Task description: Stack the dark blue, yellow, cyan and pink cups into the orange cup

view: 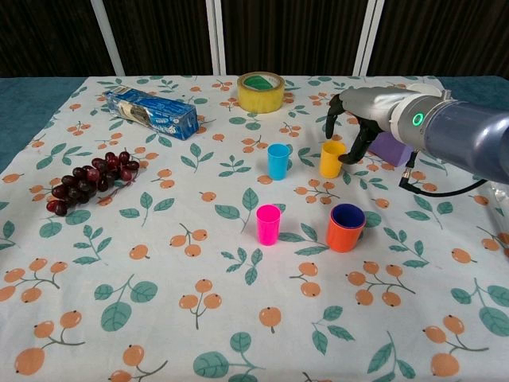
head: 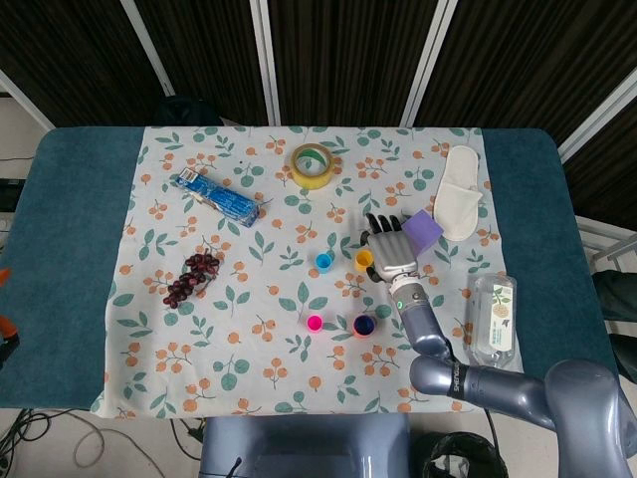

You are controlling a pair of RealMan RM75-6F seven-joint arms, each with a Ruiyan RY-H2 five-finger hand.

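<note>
The orange cup (view: pixel 343 235) (head: pixel 364 326) stands on the floral cloth with the dark blue cup (view: pixel 348 216) nested inside it. To its left stands the pink cup (view: pixel 268 224) (head: pixel 315 323). Behind are the cyan cup (view: pixel 278 161) (head: pixel 323 261) and the yellow cup (view: pixel 332 159) (head: pixel 363 260), both upright. My right hand (view: pixel 362 107) (head: pixel 390 249) arches over the yellow cup from the right, its fingers spread behind the cup and its thumb close to the cup's right side. I cannot tell whether it touches. My left hand is just in sight at the far left.
A purple block (view: pixel 395 148) (head: pixel 424 228) lies just right of the hand. A yellow tape roll (view: pixel 261 91), a blue packet (view: pixel 151 111) and grapes (view: pixel 87 179) lie further back and left. A white slipper (head: pixel 458 204) and a clear plastic box lie at the right.
</note>
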